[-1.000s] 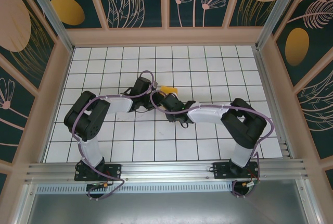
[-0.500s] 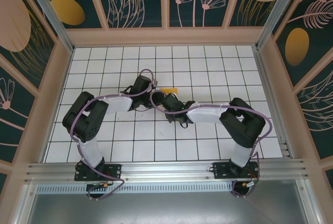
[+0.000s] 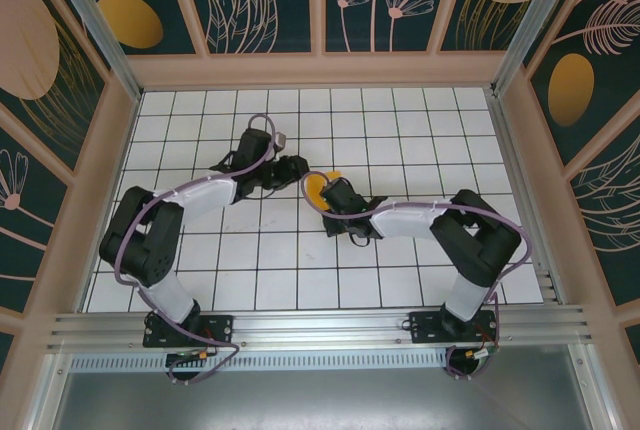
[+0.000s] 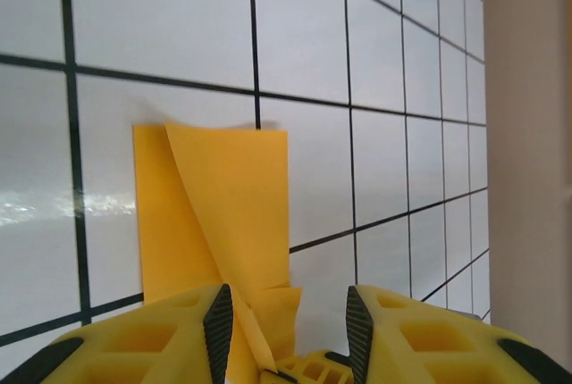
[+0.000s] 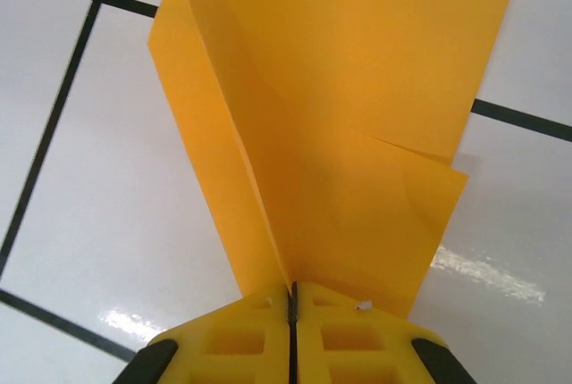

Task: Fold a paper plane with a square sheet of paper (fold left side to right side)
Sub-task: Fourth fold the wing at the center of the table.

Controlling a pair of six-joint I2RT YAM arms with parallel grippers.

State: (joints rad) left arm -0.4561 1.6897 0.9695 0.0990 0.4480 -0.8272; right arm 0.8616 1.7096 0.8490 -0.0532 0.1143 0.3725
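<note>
A: Right gripper [image 5: 292,293] pinches the paper [image 5: 357,116] at its near edge; left gripper [image 4: 288,317] gapes, raised clear of the paper.
B: Risk: a one-sided pull could skew the crease or tear it.

Both arms are reaching toward the middle of the white gridded tabletop [image 3: 400,140]. A small piece of the orange paper [image 3: 314,185] is showing between them, with the right gripper [image 3: 326,193] touching it and the left gripper [image 3: 293,166] just beside it.
</note>
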